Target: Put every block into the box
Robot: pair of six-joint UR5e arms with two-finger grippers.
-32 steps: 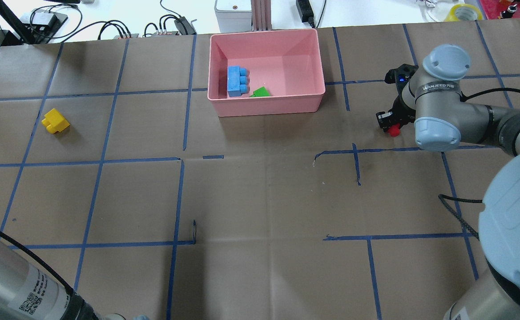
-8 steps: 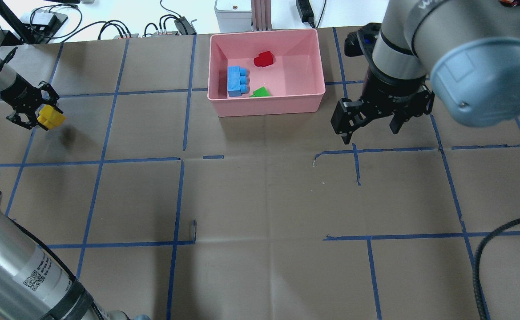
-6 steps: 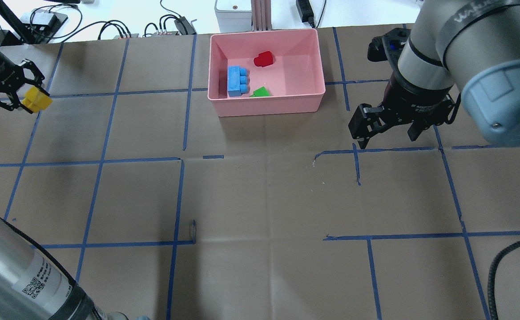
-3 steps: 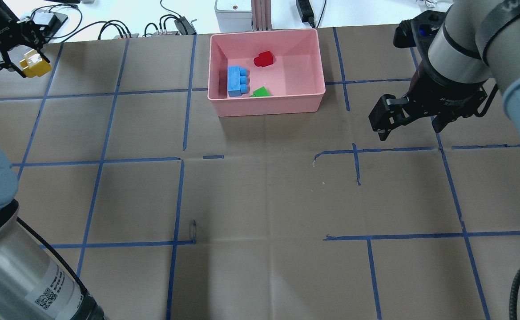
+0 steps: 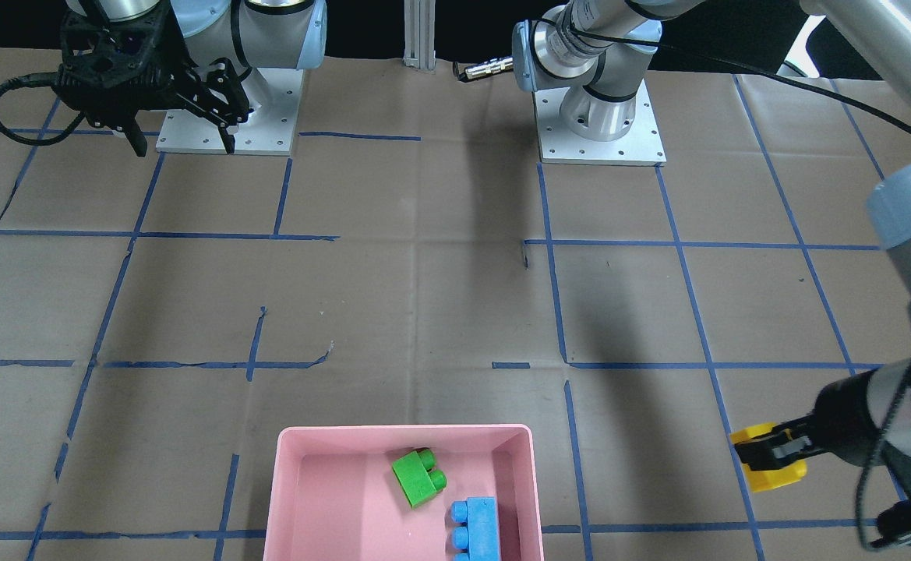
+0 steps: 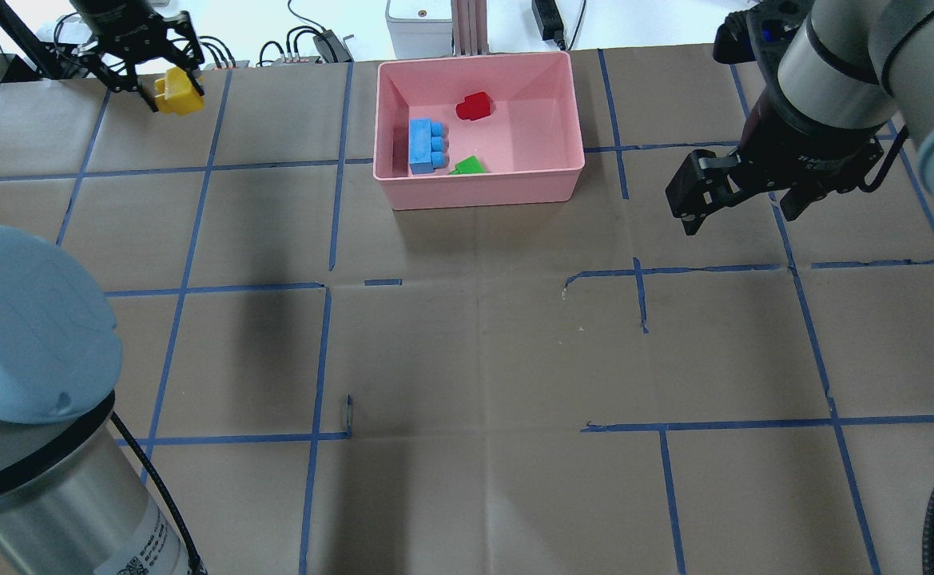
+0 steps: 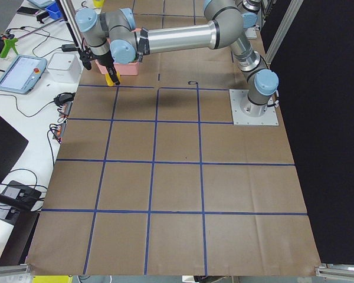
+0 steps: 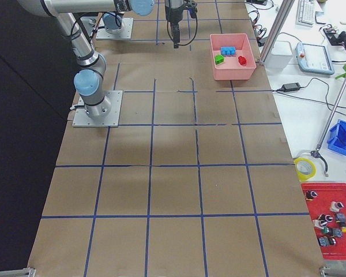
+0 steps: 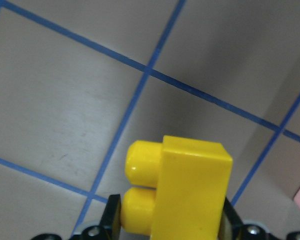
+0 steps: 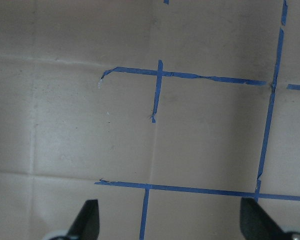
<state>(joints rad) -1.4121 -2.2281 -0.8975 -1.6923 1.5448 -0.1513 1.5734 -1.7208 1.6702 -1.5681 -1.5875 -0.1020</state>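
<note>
Left of box (image 6: 482, 193), left tool (image 6: 169, 86) pinches yellow block (image 6: 180, 97), studs sideways; right tool (image 6: 740, 219) spread.

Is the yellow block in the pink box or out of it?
Out. The left gripper holds the yellow block above the table, apart from the pink box.

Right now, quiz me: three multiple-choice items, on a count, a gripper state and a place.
1. How many blocks lie in the box? A two; B three; C four.
2. The right gripper is: A open, empty; B shut on a block; C shut on nothing.
3. Where is the yellow block? A in the box; B in the left gripper; C in the right gripper.
1 B: blue block, green block and red block lie inside. 2 A: its fingers stand wide apart, nothing between. 3 B: the wrist view shows it clamped there.
</note>
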